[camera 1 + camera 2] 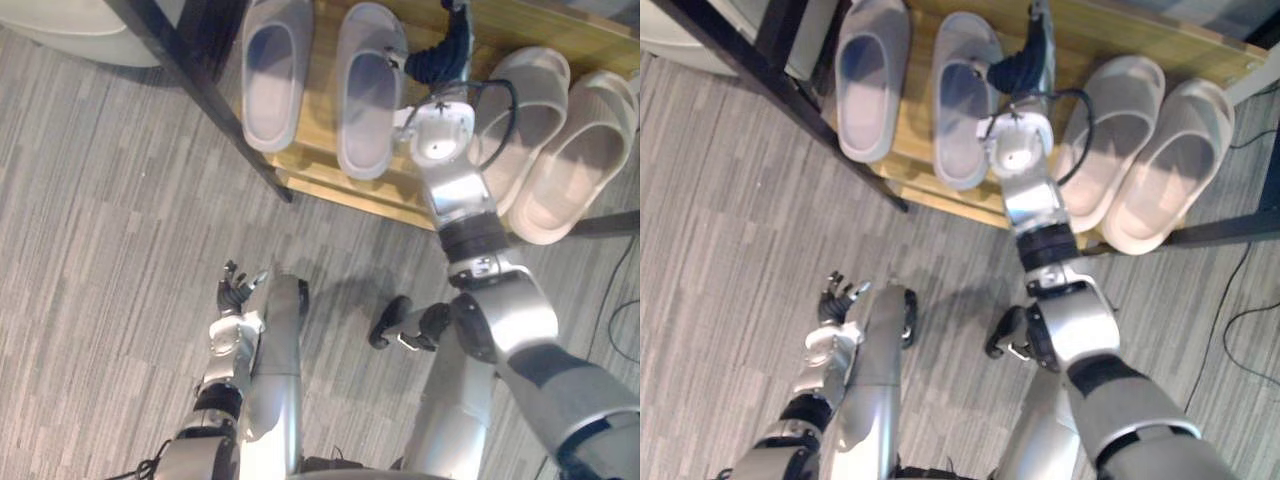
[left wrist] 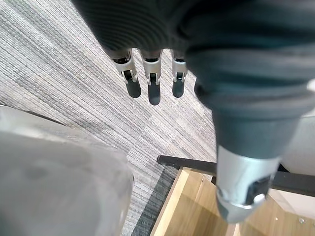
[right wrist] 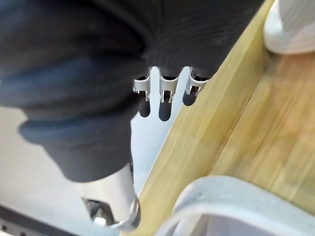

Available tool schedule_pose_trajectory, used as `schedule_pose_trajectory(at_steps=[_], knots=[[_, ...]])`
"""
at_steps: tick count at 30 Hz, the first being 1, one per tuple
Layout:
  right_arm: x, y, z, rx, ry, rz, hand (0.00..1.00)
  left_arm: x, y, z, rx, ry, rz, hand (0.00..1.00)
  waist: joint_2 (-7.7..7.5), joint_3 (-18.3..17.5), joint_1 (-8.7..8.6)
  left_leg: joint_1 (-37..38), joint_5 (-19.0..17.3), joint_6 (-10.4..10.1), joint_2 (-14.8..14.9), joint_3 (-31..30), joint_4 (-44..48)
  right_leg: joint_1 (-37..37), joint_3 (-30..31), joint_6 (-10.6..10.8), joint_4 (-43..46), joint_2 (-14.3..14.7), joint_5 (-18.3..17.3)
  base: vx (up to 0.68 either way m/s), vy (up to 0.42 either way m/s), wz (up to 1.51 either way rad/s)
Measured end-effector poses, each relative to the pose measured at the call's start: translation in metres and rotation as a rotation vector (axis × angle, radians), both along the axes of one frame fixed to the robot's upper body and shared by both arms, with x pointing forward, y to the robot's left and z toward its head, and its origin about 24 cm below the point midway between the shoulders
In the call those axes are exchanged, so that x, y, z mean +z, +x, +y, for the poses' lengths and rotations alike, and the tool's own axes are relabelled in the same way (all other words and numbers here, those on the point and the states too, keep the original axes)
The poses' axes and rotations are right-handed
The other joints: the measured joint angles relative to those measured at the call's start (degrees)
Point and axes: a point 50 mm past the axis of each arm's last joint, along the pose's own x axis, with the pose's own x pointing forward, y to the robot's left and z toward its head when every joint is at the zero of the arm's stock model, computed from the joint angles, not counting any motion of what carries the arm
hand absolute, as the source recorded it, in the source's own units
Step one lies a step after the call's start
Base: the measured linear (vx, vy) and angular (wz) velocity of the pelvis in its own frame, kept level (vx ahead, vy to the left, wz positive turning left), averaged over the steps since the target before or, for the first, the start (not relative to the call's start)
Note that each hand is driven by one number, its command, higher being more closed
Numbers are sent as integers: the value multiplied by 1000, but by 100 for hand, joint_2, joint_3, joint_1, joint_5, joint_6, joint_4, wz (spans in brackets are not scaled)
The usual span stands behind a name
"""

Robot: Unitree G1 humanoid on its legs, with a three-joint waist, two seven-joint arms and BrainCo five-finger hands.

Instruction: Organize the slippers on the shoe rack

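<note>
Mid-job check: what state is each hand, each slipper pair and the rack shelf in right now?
left hand: open, empty, low over the floor.
right hand: open, empty, extended over the shelf between the two pairs.
grey slippers: soles down on the shelf, parallel, a gap between them.
beige slippers: soles down on the shelf, close together, angled to the grey pair.
shelf: wooden, carrying all four slippers.

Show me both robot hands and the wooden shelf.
left robot hand (image 1: 233,292), left eye view: fingers.
right robot hand (image 1: 447,50), left eye view: dark cover.
wooden shelf (image 1: 322,176), left eye view: front edge.
</note>
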Motion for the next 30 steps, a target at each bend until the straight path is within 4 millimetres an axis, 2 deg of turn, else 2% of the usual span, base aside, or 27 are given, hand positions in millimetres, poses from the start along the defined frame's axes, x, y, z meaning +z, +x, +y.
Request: schedule_pose_trajectory(at_steps=[3,6,8,11,13,19,22,30], knots=[[-11,-7,1,15,20,-8,0,-3,-3,0,1,-4,13,0,-87,-61,-18,65,0,0,19,30,-64,25,15,1,-46,21,0,7,-8,-2],[-23,-16,3,32,68,-19,0,-5,-4,2,17,-12,21,0,-108,-72,-47,100,1,-2,26,31,-89,65,6,-7,-72,32,6,0,0,0],[-54,-21,7,56,119,47,0,-9,-9,5,27,-17,45,0,-127,-81,-93,259,0,-2,23,32,-166,239,-14,7,-137,37,-2,13,0,4],[-84,-26,15,129,222,120,0,-14,-15,8,36,-11,65,0,-135,-84,-143,389,0,-1,31,54,-243,363,-17,20,-224,56,-2,0,0,0],[-95,-29,21,188,294,150,0,-15,-15,8,39,-10,67,0,-136,-84,-159,397,-1,0,32,54,-243,374,-18,22,-227,58,-3,0,0,0],[-110,-27,29,282,390,205,0,-15,-16,9,57,-25,69,0,-143,-80,-158,401,0,-2,31,54,-246,376,-17,22,-225,58,-2,0,0,0],[-124,-24,34,356,494,266,0,-15,-16,10,63,-30,68,0,-146,-77,-155,398,0,-2,28,52,-250,376,-18,25,-224,57,-4,0,0,0],[-118,-14,40,509,648,257,0,-15,-16,9,62,-31,63,0,-145,-73,-140,375,4,-10,3,20,-250,376,-40,41,-199,39,-15,1,-1,1]])
